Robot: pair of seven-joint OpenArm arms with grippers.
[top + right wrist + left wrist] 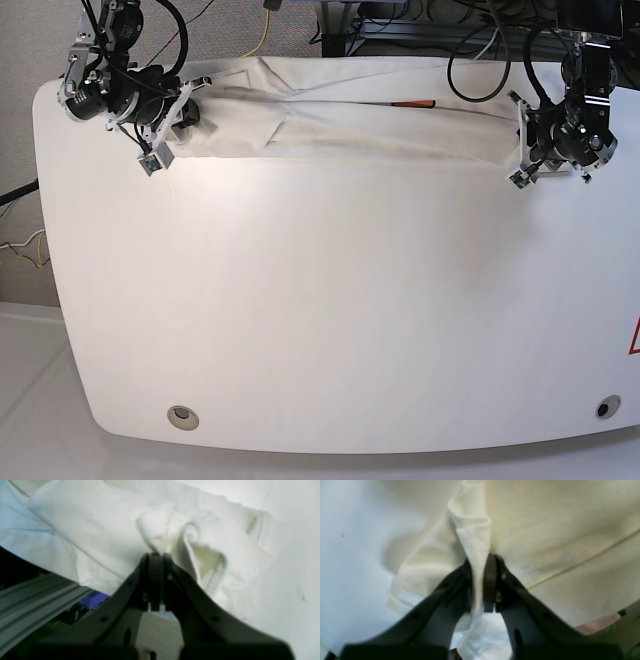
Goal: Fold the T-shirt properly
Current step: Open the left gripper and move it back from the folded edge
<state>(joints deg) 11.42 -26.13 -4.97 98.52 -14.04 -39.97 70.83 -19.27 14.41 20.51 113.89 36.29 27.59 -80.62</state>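
T-shirt stretched as long folded band along far edge of white tabletop, spanning left to right. Orange sliver of print peeks from fold near centre. Left gripper at scene right, jaws pinched on bunched ridge of fabric. Right gripper at scene left, jaws clamped on crumpled cloth at band's end. Near table area bare.
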